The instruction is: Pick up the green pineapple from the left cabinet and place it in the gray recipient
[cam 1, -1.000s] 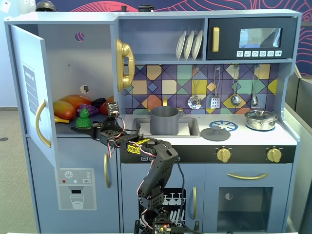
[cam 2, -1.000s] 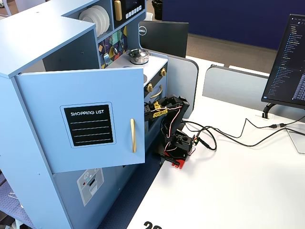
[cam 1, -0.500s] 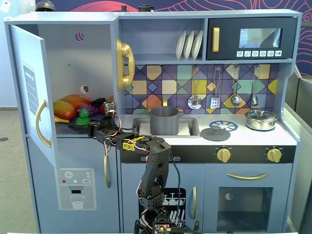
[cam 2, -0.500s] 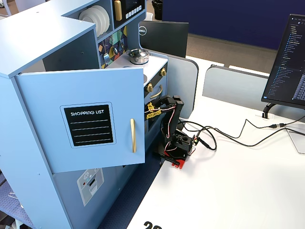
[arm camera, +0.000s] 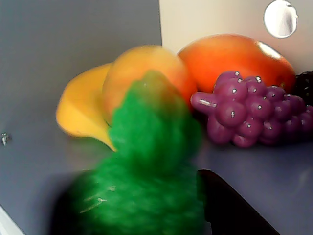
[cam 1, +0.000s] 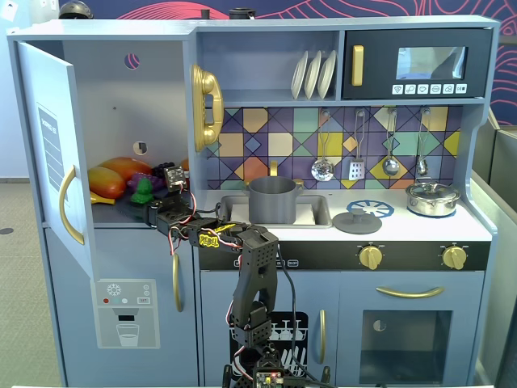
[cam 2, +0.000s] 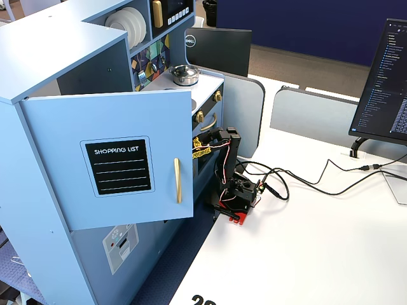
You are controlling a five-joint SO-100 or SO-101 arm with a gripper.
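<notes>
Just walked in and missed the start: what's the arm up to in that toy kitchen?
The arm reaches into the open left cabinet, its tool right at the green pineapple in front of the purple grapes. Whether it has gripped yet can't be told. The gray recipient waits in the sink.

One fixed view is facing the left cabinet (cam 1: pixel 121 121) head-on; another is looking at the outer face of its door; wrist view is sitting close inside.
</notes>
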